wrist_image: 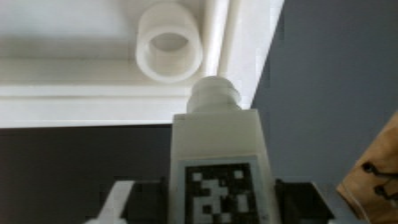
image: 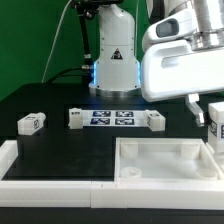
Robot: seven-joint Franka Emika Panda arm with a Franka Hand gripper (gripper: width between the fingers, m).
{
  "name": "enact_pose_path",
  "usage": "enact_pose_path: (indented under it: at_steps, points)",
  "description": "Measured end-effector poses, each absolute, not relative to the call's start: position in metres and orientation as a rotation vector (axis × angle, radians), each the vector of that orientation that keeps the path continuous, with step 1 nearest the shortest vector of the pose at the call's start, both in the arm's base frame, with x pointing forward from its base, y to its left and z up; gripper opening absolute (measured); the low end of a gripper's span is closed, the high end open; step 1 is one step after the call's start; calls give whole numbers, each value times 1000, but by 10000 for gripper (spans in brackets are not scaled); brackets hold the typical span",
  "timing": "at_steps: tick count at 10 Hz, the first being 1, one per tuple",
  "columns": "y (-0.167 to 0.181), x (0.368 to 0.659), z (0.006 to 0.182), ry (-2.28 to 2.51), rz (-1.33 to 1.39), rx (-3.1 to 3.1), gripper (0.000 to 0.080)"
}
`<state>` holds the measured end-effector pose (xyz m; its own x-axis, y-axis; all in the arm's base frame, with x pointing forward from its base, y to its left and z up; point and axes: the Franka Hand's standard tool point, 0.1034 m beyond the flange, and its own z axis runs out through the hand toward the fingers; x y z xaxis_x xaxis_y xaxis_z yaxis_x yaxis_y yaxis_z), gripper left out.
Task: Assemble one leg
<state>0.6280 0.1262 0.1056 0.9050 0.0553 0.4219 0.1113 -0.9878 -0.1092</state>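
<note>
- The leg (wrist_image: 217, 150) is being pinched by the gripper (wrist_image: 217, 205), its long axis pointing straight out from the fingers, narrow tip leading.
- The corner socket (wrist_image: 169, 45) is waiting just beyond that tip, slightly aside.
- In the exterior view, the gripper is hovering at three o'clock, over the edge of the tray (image: 160, 160).

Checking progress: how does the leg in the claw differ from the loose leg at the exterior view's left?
The held leg is clamped in the claw, upright; the loose leg lies flat, untouched. The held leg is by the tray; the loose leg is far off. Both are white, tagged.
</note>
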Motion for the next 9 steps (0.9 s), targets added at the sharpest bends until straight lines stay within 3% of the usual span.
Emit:
enact_pose_path:
  at_steps: [2, 9]
  points:
    - [108, 627, 103, -152, -641, -2954, 290]
    - [106, 626, 94, -170, -627, -2961, 290]
